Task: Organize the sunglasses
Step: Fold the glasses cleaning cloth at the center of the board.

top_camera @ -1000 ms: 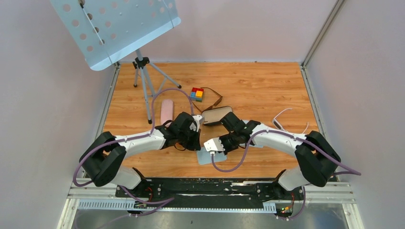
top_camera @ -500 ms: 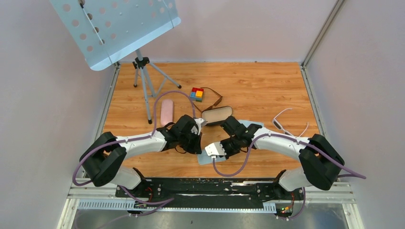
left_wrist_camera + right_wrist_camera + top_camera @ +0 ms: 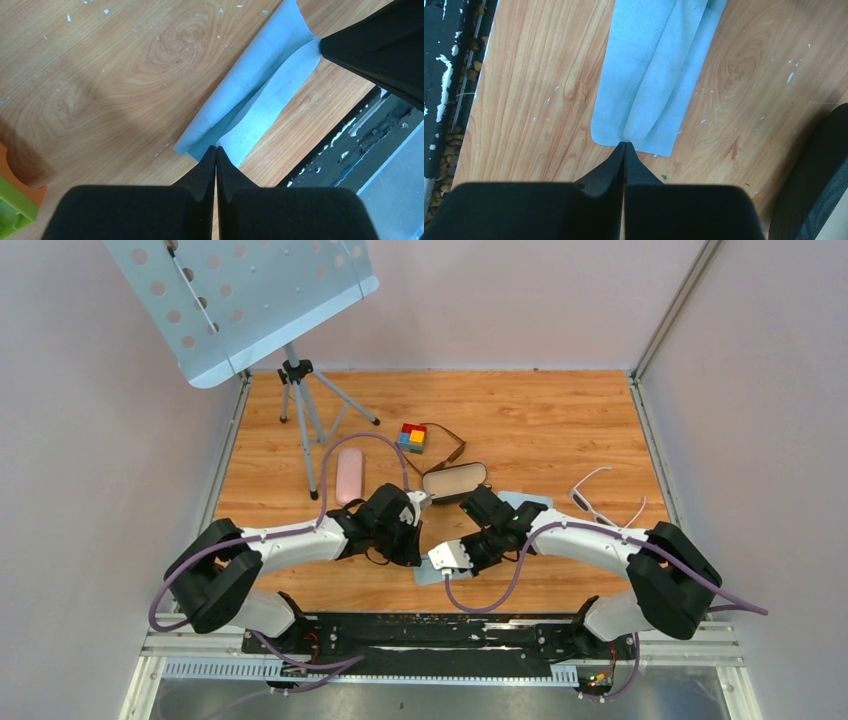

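The sunglasses lie at the back of the table beside a coloured block; only their thin brown frame and arms show. A light-blue cloth lies creased on the wood near the front edge, also visible from the right wrist and from above. My left gripper is shut on one end of the cloth. My right gripper is shut on the opposite end, where a fold rises from the pinch. From above, both grippers face each other over the cloth, well in front of the sunglasses.
A black case lies open just behind the grippers and a pink case to their left. White-framed glasses sit at the right. A coloured block and a stand's tripod stand at the back. Another light-blue patch shows by the right arm.
Both grippers have drawn a little toward the near edge, still shut. The right arm has shifted slightly toward the near edge too, uncovering more of the white glasses.
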Controlling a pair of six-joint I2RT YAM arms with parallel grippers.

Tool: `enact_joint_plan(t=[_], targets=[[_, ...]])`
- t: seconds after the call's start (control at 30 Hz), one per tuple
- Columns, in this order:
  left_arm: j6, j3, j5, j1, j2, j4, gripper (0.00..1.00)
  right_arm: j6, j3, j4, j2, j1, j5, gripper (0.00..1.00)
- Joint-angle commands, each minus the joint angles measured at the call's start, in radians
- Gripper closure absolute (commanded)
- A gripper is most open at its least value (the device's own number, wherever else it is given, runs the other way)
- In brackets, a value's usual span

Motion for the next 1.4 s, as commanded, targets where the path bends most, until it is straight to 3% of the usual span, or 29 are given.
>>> enact_joint_plan(t=[0.0, 1.37], targets=[[-0.002, -0.007, 0.016, -0.010, -0.037, -0.008, 1.00, 0.009, -0.010, -0.040, -0.016, 0.020, -0.005, 1.00], [-0.008, -0.017, 0.045, -0.026, 0.009, -0.008, 1.00, -0.001, -0.037, -0.028, -0.003, 0.039, 0.016, 1.00]])
